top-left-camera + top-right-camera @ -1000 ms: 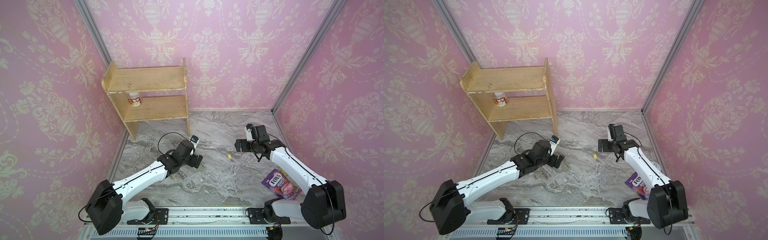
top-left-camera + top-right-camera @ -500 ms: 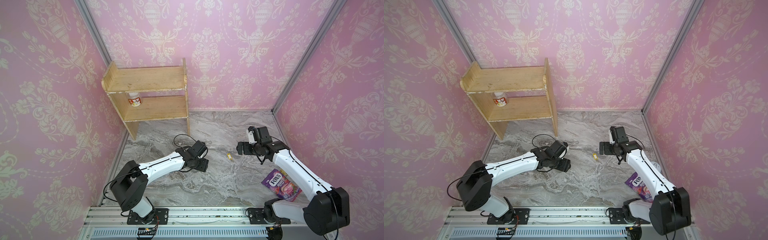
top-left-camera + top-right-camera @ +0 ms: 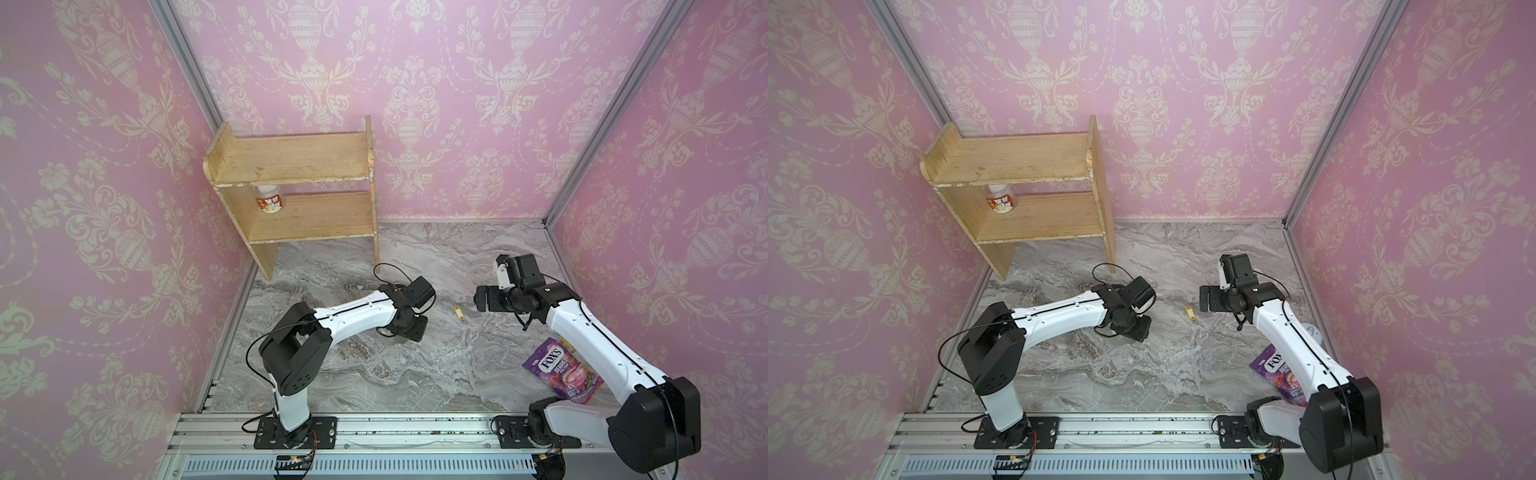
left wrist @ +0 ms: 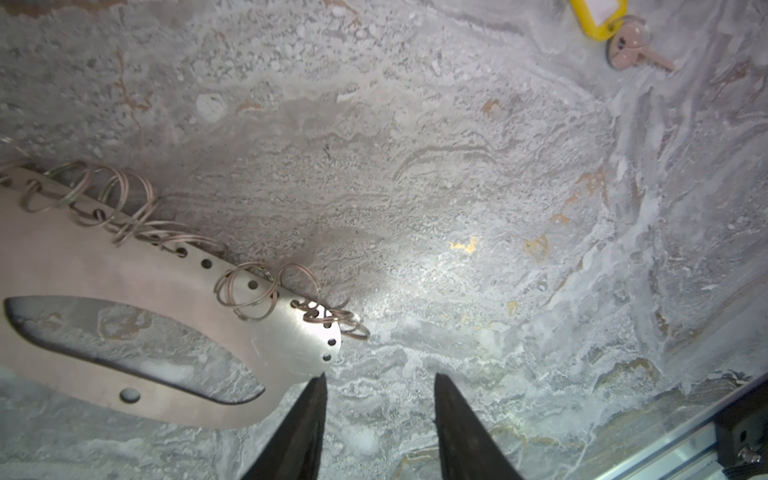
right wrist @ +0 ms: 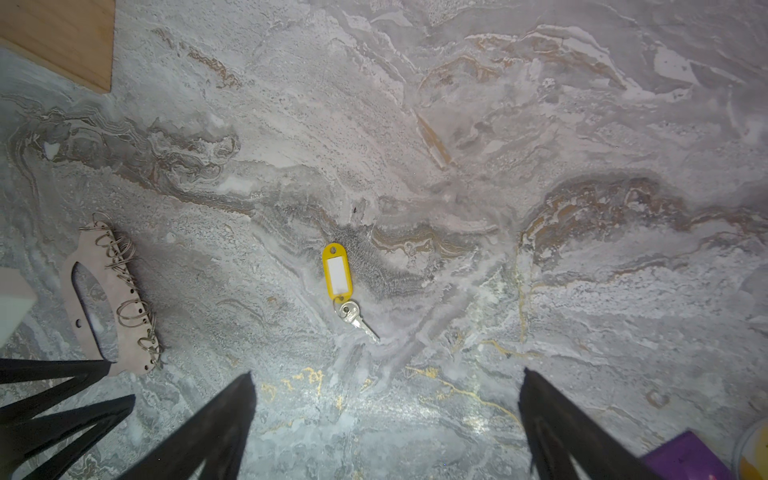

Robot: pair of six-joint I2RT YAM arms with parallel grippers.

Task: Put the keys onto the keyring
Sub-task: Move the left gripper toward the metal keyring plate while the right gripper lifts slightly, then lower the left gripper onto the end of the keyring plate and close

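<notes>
Located flat on the marbled surface (image 3: 415,386), between both arms: keys (image 5: 337,272), yellow tag with blank white label window, small silver key joined at one end. Lying apart from keyring (image 5: 106,299), a grey plate with oval cut-out and wire rings along one edge, also flat on the surface. Low at the plate's rounded end: left hand (image 4: 379,376), jaws narrowly parted, nothing between; one fingertip (image 4: 307,415) at the plate's edge, contact not certain. Near the keys, not touching: right hand (image 5: 386,374), spread wide, empty. Beside right arm: purple sweet bag (image 3: 557,370), marked "FOX'S BERRIES". On wooden shelf (image 3: 299,166): bottle (image 3: 270,201), red label, writing illegible.
</notes>
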